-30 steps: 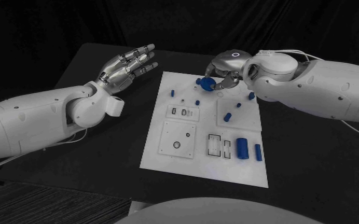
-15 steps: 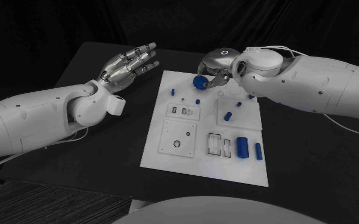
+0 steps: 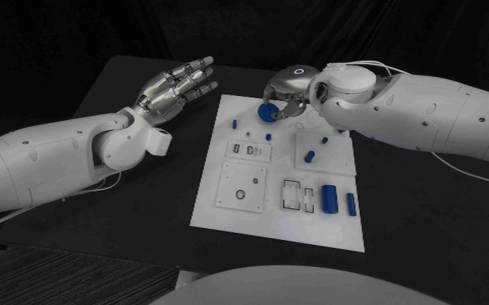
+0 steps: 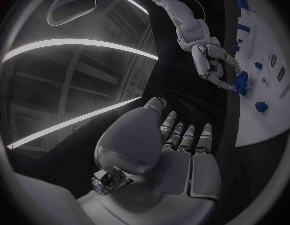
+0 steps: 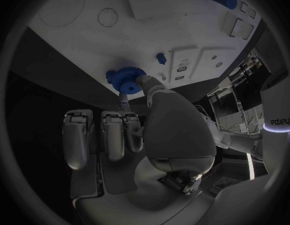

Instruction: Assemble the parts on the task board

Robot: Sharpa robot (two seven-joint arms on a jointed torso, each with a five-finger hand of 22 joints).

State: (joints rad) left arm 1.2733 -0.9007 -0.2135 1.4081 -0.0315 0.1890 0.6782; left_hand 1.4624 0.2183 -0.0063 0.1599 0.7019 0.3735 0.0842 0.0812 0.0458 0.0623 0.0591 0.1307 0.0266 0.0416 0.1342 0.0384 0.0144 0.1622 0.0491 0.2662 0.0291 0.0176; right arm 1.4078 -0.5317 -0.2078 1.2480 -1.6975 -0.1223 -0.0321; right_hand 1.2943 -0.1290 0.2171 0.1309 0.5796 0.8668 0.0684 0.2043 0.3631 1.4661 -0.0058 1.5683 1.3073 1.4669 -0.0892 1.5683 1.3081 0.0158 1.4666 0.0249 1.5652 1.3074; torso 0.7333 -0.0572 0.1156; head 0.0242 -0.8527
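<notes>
Pinching blue gear (image 3: 267,111): right hand (image 3: 288,94) | left hand (image 3: 175,91) spread, empty

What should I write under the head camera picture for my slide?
The right hand holds a blue gear over the task board's far end, while the left hand hovers open.

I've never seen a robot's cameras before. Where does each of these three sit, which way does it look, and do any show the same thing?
Head view: on the robot's head, looking down at the task board; both white arms show.
Left wrist view: behind the left hand, facing past its open fingers.
Right wrist view: behind the right hand, facing the board.
Shared: all show the blue gear in the right hand's fingers.
</notes>
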